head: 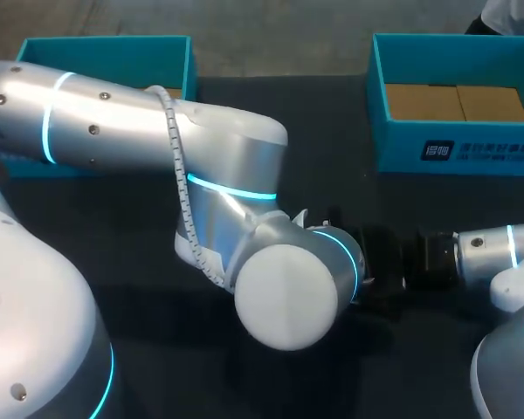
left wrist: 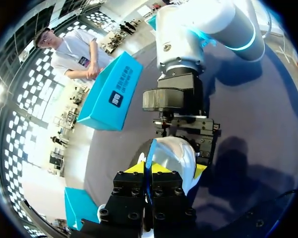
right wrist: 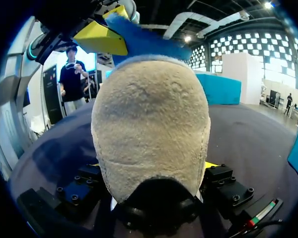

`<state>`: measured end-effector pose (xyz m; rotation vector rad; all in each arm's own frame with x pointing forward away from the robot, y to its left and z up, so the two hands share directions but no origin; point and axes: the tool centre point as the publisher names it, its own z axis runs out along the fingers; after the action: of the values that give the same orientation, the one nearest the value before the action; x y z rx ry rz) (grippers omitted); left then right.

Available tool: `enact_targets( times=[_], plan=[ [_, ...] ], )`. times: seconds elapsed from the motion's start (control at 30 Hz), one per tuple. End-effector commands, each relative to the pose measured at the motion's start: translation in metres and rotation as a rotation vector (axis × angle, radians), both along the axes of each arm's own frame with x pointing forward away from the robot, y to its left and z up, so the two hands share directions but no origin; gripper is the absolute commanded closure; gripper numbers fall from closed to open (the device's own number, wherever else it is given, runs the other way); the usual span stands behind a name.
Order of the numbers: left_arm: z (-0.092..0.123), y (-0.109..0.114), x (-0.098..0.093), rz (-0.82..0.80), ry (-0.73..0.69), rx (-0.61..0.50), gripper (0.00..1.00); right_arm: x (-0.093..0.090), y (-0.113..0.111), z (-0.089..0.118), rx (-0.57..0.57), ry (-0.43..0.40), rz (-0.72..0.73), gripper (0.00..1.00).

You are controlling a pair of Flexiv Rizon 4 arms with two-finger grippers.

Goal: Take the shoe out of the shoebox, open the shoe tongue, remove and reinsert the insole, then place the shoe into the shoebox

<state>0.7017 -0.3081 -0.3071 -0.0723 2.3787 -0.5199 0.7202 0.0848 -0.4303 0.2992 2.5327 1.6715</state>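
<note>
Suede-toed shoe [right wrist: 151, 124] clamped by right gripper [right wrist: 152, 165], left gripper [left wrist: 149, 167] pinching what looks like the blue tongue [right wrist: 144, 42]. Tongue-opening step; next probably needs a gentle peel away from the shoe.

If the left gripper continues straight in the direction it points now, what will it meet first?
The shoe, right at the left gripper's tips; the right gripper seems to be just behind it.

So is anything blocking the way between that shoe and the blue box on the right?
Nothing visible does. The shoe is gripped by both arms' jaws, and no object shows on the dark table between it and the open shoebox at the right rear.
</note>
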Motion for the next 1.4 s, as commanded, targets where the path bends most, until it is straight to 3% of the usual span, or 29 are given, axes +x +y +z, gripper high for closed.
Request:
enact_targets(
  times=[0.03, 0.63, 0.67, 0.7, 0.73, 0.8, 0.9, 1.27, 1.4],
  plan=[
    [0.003, 0.004, -0.004, 0.007, -0.006, -0.016, 1.00, 0.000, 0.001, 0.000, -0.004, 0.001, -0.001, 1.00],
    [0.005, -0.022, -0.005, 0.016, 0.006, -0.043, 1.00, 0.000, 0.001, 0.000, -0.004, 0.001, -0.001, 1.00],
    [0.005, -0.022, -0.004, 0.017, 0.009, -0.041, 0.91, 0.000, 0.001, 0.000, -0.004, 0.001, -0.001, 1.00],
    [0.004, -0.022, -0.004, 0.017, 0.011, -0.039, 0.64, 0.000, 0.001, 0.000, -0.004, 0.001, -0.001, 1.00],
    [0.003, -0.022, -0.004, 0.017, 0.011, -0.037, 0.53, 0.000, 0.001, 0.000, -0.004, 0.001, -0.001, 1.00],
    [0.001, -0.022, -0.004, 0.020, 0.011, -0.032, 0.43, 0.000, 0.001, 0.000, -0.004, 0.001, -0.001, 1.00],
    [-0.001, -0.020, -0.004, 0.024, 0.013, -0.028, 0.00, 0.000, 0.001, 0.000, -0.004, 0.001, -0.001, 1.00],
    [0.000, 0.002, -0.011, 0.022, -0.028, -0.023, 0.04, 0.000, 0.001, 0.000, -0.004, 0.001, -0.001, 1.00],
    [-0.006, 0.009, -0.012, 0.027, -0.037, -0.010, 0.11, 0.000, 0.001, 0.000, -0.004, 0.001, -0.001, 1.00]
  ],
)
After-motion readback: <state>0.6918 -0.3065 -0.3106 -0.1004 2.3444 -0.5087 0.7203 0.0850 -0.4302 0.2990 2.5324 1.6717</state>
